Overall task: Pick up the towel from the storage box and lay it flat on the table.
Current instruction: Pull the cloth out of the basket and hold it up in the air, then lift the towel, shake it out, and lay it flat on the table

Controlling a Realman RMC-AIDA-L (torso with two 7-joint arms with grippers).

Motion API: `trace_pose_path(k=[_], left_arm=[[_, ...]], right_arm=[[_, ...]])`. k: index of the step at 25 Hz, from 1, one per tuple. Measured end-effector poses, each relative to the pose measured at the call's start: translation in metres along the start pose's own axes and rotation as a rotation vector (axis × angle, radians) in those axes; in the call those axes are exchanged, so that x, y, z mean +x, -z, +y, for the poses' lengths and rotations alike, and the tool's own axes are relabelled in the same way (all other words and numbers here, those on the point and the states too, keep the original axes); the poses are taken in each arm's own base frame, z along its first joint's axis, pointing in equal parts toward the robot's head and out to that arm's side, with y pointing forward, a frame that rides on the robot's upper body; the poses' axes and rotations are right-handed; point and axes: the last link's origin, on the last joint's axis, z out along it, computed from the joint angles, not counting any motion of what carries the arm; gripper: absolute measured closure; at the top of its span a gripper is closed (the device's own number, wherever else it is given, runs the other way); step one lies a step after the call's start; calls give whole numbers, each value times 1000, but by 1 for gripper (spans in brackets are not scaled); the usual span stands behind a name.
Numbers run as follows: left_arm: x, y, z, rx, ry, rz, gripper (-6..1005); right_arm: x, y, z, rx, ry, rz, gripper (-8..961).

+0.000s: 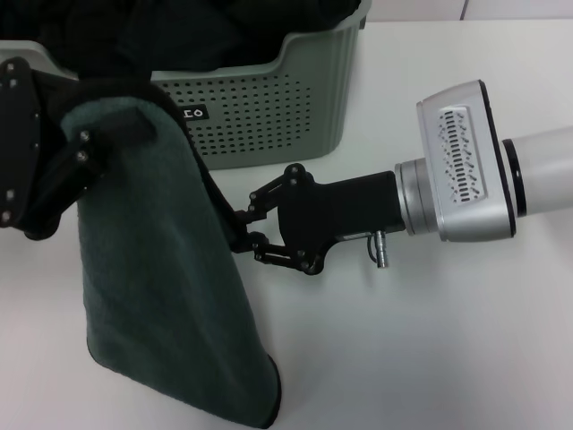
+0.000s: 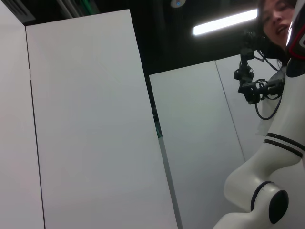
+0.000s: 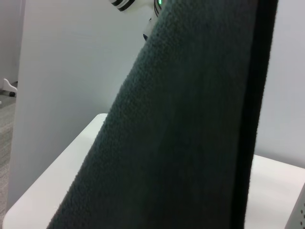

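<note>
The dark teal-green towel (image 1: 161, 287) hangs in a long fold over the white table (image 1: 430, 340), its lowest corner down by the table's front. My left gripper (image 1: 85, 143) is shut on the towel's top end at the left, in front of the storage box (image 1: 269, 107). My right gripper (image 1: 238, 227) reaches in from the right and is closing on the towel's black-edged side, about halfway down. In the right wrist view the towel (image 3: 181, 143) covers the middle of the picture. The left wrist view shows none of the task's things.
The pale green basket stands at the back with plain black cloths (image 1: 224, 27) inside and a small black label (image 1: 192, 114) on its front. White table lies to the right and front. The left wrist view shows white panels (image 2: 95, 133) and the robot's body (image 2: 267, 191).
</note>
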Motion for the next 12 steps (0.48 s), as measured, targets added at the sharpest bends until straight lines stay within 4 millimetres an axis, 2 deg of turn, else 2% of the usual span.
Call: trace_pose_path(k=[6, 12], left_arm=[[0, 1, 0, 5, 0, -1, 996], [-3, 11, 4, 65, 27, 6, 996]], right_arm=[[2, 3, 4, 14, 5, -13, 764], [6, 18, 18, 129, 21, -89, 854]])
